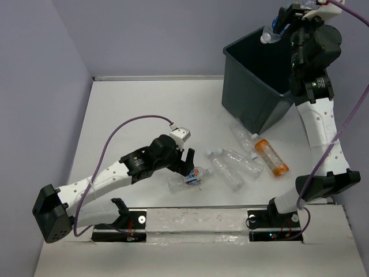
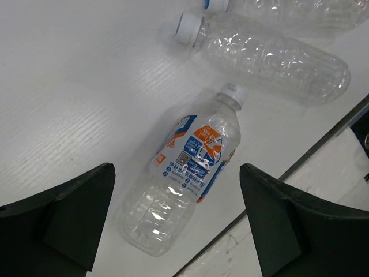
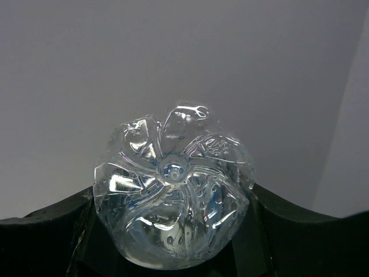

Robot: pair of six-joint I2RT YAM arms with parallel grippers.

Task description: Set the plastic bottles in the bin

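Bin [image 1: 253, 95], dark, square and tapering, stands at the far right of the table [image 1: 144, 109], its near corner just beside loose bottles [image 1: 233, 164]. Right gripper [image 1: 288, 20] clamps a clear bottle [image 1: 270, 33] above the bin's far rim. Left gripper [image 1: 185, 161] hangs with fingers spread wide over a labelled bottle [image 2: 184, 173], close to the table's near edge.

From the right wrist, the bottle [image 3: 173, 208] hides its neck.
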